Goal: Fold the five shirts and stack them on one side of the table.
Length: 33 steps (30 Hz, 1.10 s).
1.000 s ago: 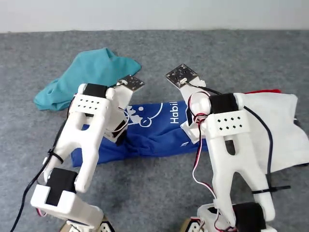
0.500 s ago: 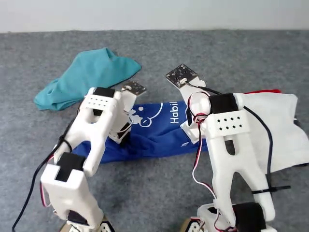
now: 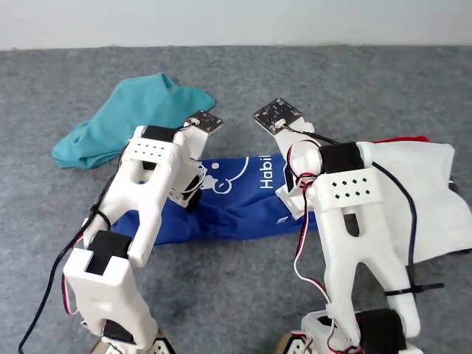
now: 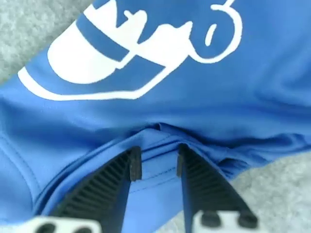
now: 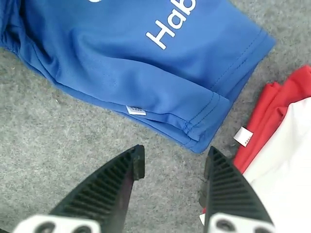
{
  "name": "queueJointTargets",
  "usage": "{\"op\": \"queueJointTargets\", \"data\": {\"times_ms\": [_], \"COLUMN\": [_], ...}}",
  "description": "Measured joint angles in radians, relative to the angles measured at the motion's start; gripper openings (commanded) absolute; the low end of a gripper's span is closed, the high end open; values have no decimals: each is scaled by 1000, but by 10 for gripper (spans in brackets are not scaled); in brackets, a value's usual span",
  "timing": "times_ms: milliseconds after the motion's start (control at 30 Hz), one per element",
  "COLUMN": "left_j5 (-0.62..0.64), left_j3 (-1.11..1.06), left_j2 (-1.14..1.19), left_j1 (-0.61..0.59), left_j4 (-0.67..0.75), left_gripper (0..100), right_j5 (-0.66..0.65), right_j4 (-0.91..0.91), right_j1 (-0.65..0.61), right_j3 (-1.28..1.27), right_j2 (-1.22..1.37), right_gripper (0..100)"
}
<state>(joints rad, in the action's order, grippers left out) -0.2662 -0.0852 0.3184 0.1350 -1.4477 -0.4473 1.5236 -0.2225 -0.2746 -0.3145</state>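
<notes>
The blue shirt (image 3: 243,210) lies half-folded on the surface (image 3: 369,81), mid-fold I'd say. The left gripper (image 4: 155,162) is part open at a ridge of its cloth; the right gripper (image 5: 172,162) hangs open just beside its hemmed corner, which it should grasp next.

Grey carpeted table surface (image 3: 354,81), pale plain wall (image 3: 236,22) along the far edge

Open grey table (image 3: 332,81) runs along the far side, and another stretch lies on the near side of the blue shirt (image 3: 243,203), which spans the middle. The teal shirt (image 3: 133,118) takes up the far left. The white shirt (image 3: 420,192), lying over the red shirt (image 5: 265,114), takes up the right. The right hand (image 5: 172,167), fingers apart, hangs over open table just beside the blue hem.
</notes>
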Motion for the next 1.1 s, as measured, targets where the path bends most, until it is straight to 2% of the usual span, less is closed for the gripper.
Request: {"op": "queueJointTargets", "data": {"times_ms": [300, 500, 700, 1100], "left_j5": [0, 0, 0, 0], "left_j3": [313, 348, 238, 212], "left_j2": [-135, -307, -416, -420], "left_j1": [-89, -89, -97, -97], "left_j4": [-264, -285, -287, -287], "left_gripper": [126, 126, 126, 126], "right_j5": [-2, 6, 103, 118], "right_j4": [-26, -270, -560, -664], "right_j1": [49, 94, 118, 203], "right_j3": [-5, -195, -397, -476], "right_j2": [0, 0, 0, 6], "right_gripper": [213, 213, 213, 213]}}
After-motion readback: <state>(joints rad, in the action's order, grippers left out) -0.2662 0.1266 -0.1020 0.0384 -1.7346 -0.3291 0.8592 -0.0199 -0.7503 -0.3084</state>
